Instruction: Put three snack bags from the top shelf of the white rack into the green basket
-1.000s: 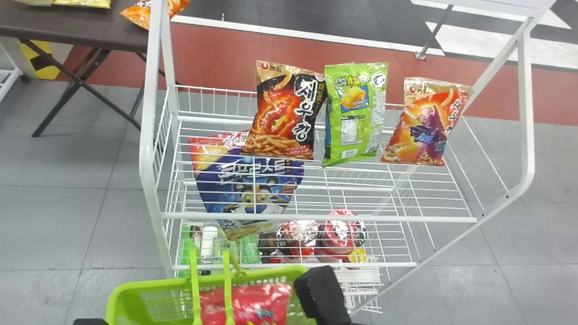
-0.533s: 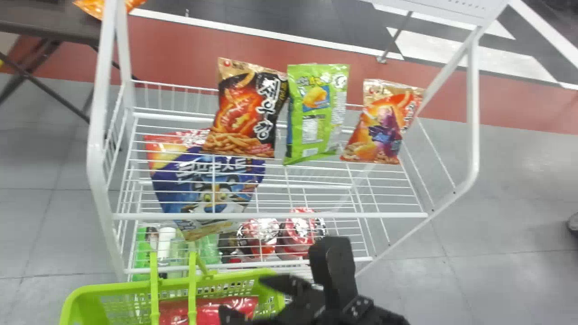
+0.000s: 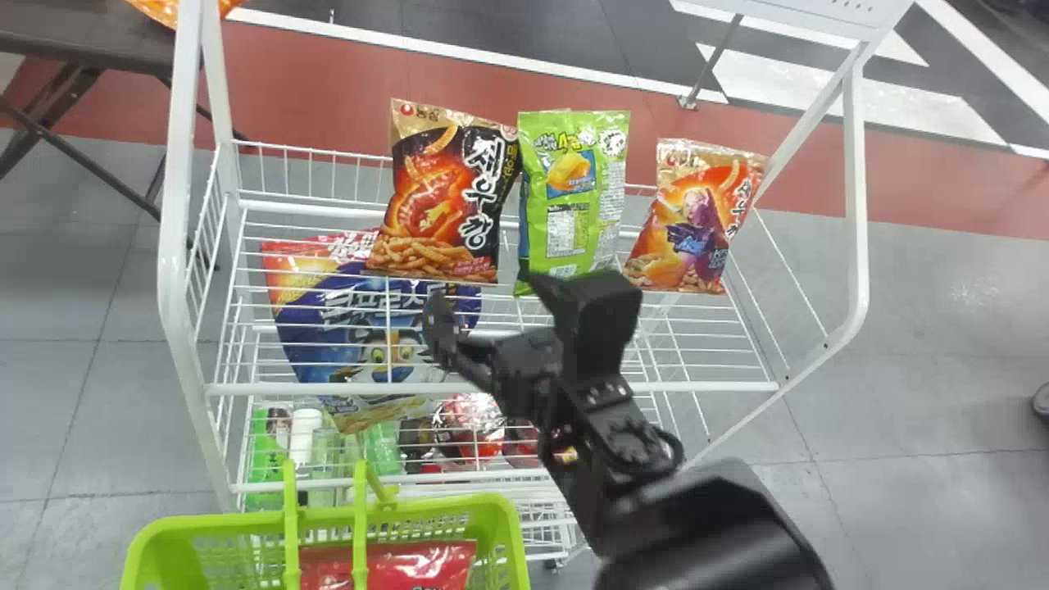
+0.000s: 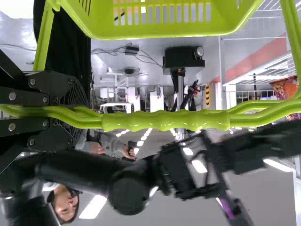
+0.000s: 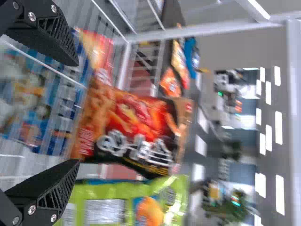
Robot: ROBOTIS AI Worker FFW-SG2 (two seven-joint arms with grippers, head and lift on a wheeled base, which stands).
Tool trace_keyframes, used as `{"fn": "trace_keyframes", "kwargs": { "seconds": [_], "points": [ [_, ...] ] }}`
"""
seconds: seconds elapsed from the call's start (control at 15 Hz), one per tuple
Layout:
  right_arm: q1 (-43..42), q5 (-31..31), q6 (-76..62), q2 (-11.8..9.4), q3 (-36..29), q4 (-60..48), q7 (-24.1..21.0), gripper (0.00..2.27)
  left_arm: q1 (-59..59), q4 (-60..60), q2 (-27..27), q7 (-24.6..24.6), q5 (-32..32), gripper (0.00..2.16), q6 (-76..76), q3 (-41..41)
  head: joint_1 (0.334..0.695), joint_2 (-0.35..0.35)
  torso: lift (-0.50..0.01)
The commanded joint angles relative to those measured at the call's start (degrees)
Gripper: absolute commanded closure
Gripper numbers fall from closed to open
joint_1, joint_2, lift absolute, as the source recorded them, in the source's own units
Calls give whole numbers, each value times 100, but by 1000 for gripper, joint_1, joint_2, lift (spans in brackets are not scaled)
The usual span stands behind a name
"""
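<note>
White rack (image 3: 174,270): a wire rack, centered in the head view.
Top shelf (image 3: 705,386): 3 snack bags stand upright side by side toward its back.
Left bag: a black-and-orange shrimp snack bag (image 3: 434,197), its upper edge meeting the next bag in the head view.
Middle bag: a bright green snack bag (image 3: 565,213) with a yellow snack pictured on it.
Right bag: an orange snack bag (image 3: 692,221) with a purple-haired figure, set a little apart.
Under the top shelf: a large blue cereal bag (image 3: 315,344) with a cartoon tiger, seen through the wires; lower still, bottles (image 3: 266,459) and red-and-white cups (image 3: 475,422).
Right gripper (image 3: 487,297): over the top shelf, its 2 black fingers spread wide toward the black-and-orange bag; the green bag's lower edge is near 1 fingertip, and contact is hard to tell.
Green basket (image 3: 515,537): at the bottom of the head view, in front of the rack, with a red snack bag (image 3: 393,565) inside.
Left gripper (image 4: 81,113): pinching the basket's green handle (image 4: 164,120) between its 2 fingers.
</note>
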Motion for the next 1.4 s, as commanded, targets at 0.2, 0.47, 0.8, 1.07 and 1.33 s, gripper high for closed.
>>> {"fn": "trace_keyframes", "kwargs": {
  "seconds": [0.2, 0.47, 0.8, 1.07, 1.33],
  "points": [
    [-1498, 500, -554, 475, 227, 1941, -481, 90, -102, 18, 41, -27, -43, 2142, 143, 18, 695, -221, 0],
    [-2227, 491, -765, 475, 218, 2960, -736, 97, -234, 115, 85, -71, -52, 2142, 248, 44, 695, -200, 0],
    [-2719, 456, -571, 475, 262, 3610, -595, 846, -295, 159, 94, -79, -43, 2142, 248, 97, 695, -189, 0],
    [-2377, 456, -501, 475, 368, 3127, -270, 2074, -401, 229, 94, -79, -35, 2142, 371, 105, 695, -161, 0],
    [-1876, 491, -360, 475, 482, 2239, 64, 2084, -454, 282, 94, -79, -17, 2142, 371, 97, 695, -126, 0]
  ]
}}
